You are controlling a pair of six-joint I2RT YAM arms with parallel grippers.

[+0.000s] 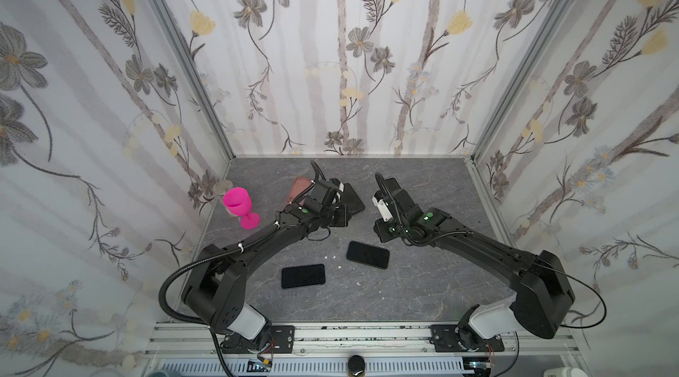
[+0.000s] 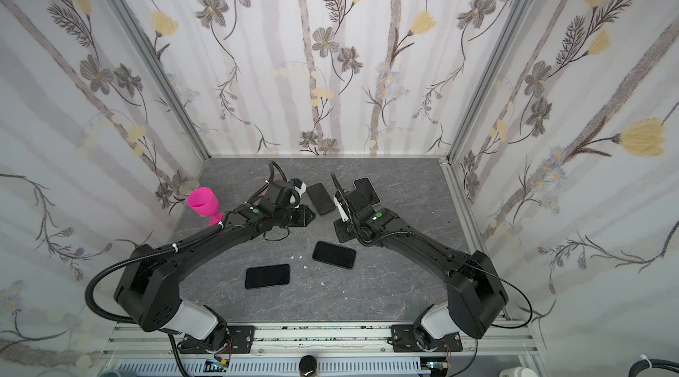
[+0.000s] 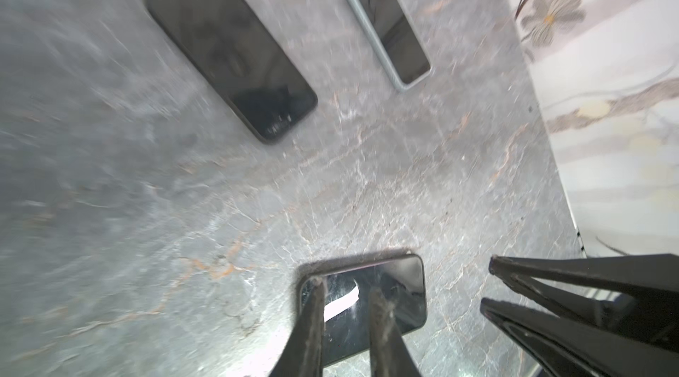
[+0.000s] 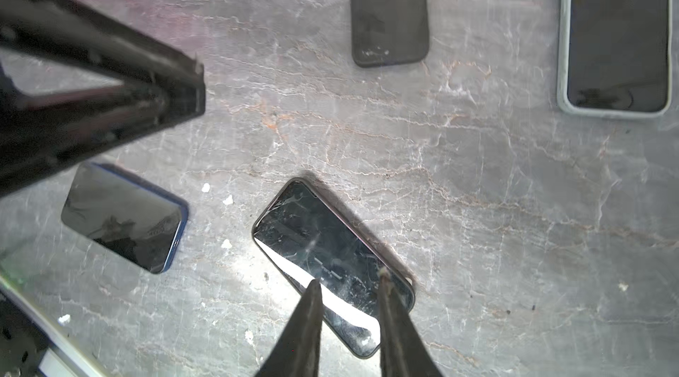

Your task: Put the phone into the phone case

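A grey marble table [image 1: 422,294], seen from above. At far left stands a bright pink plastic goblet [image 1: 239,206]. Beside it, towards the back, a brownish-pink phone case [image 1: 297,189] lies partly hidden behind my left gripper [image 3: 347,287], which hovers with its jaws slightly parted, holding nothing. Nearer the front, a blue-edged black phone [image 1: 303,276] and a cracked glossy black phone [image 1: 367,254] lie flat, well apart from the case. My right gripper [image 4: 349,279] hangs released, also empty.

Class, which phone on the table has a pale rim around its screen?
The phone in the light grey-green case; the others have dark or blue edges.
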